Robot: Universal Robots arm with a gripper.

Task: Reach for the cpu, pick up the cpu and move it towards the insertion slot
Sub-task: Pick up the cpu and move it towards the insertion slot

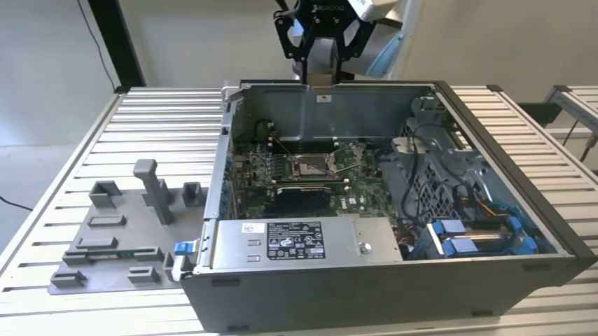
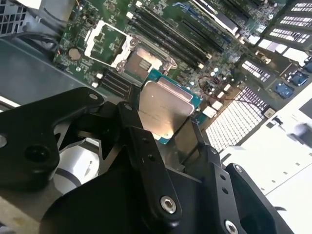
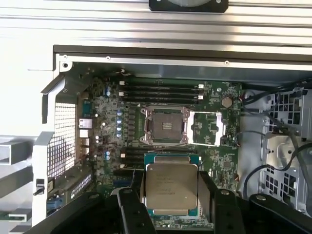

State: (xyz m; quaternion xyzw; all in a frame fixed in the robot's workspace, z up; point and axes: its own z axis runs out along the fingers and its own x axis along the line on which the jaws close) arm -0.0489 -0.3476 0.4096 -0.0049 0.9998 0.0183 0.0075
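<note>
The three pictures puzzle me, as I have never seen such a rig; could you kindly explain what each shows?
One robot arm works over an open computer case on a slatted metal table. The exterior view looks at the scene from off the arm: the gripper hangs above the case's far wall, and a grey fixture plate lies at that view's left. Both wrist views ride on the arm and look down past its jaws. The jaws are shut on the cpu, a flat silvery chip. Below it, on the green board, sits the insertion slot, open.
</note>
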